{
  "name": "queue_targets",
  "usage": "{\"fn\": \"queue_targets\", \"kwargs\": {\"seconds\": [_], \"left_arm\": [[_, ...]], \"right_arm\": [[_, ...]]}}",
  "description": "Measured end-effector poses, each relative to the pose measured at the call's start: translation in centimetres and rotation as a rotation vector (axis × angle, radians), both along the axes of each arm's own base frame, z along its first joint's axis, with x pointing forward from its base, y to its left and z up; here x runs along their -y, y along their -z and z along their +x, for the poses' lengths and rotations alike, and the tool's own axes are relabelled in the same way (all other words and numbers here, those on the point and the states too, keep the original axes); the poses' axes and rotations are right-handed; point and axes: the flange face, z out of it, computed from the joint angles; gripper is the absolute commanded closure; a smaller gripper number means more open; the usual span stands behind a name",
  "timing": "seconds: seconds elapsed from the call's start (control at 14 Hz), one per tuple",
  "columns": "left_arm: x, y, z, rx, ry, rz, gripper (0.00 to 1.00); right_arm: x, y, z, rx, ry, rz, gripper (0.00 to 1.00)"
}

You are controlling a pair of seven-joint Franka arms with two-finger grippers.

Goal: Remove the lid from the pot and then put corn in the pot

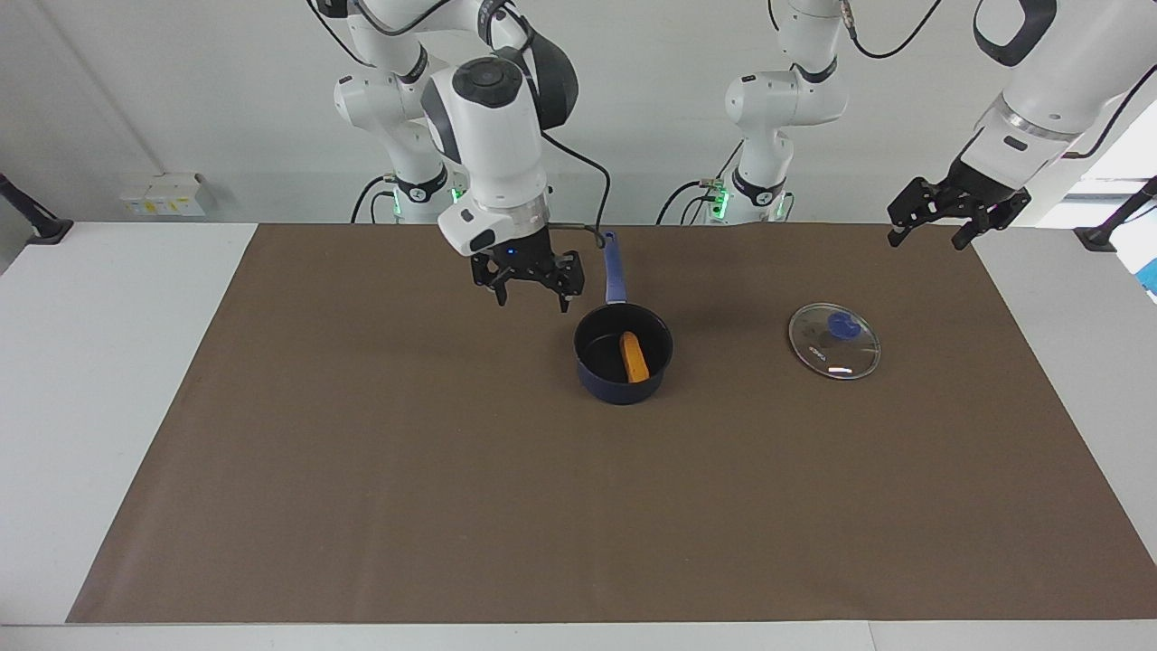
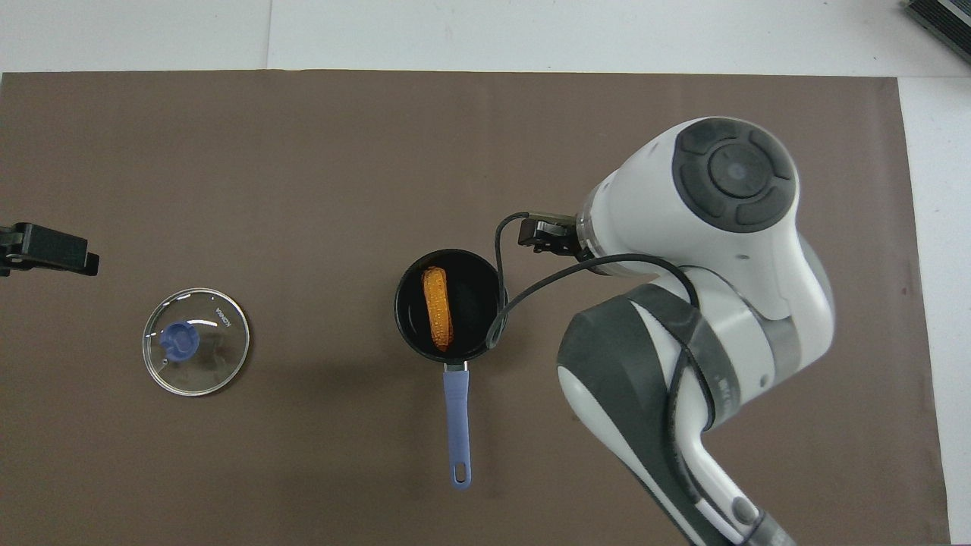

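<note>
The dark blue pot (image 1: pixel 616 385) stands mid-mat with its long blue handle (image 2: pixel 457 425) pointing toward the robots. The orange-yellow corn (image 1: pixel 634 357) lies flat on the pot's black inside (image 2: pixel 474 303), shown as the corn (image 2: pixel 438 306) from above. Toward the left arm's end the glass lid (image 1: pixel 833 342) with a blue knob (image 2: pixel 180 341) rests flat on the mat. My right gripper (image 1: pixel 533 294) hangs open and empty over the mat beside the pot, toward the right arm's end. My left gripper (image 1: pixel 926 237) is raised, open and empty, over the mat's edge past the lid.
A brown mat (image 1: pixel 380 470) covers most of the white table (image 1: pixel 99 380). The right arm's wrist and its looping black cable (image 2: pixel 531 288) hang over the mat beside the pot. A dark object (image 2: pixel 941 19) sits at the table's corner farthest from the robots.
</note>
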Motion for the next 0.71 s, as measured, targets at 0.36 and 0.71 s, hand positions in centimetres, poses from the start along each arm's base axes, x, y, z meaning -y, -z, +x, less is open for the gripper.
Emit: {"fn": "queue_targets", "kwargs": {"seconds": [0.36,0.71], "left_arm": [[0.0,0.0,0.0,0.001,0.005,0.02,0.0],[1.1,0.2,0.0,0.009,0.03,0.04,0.0]], "right_arm": [[8.2,-4.1,0.8,0.016,0.101,-0.026,0.0],[12.7,-7.5,0.7,-0.015,0.118,-0.046,0.0]]}}
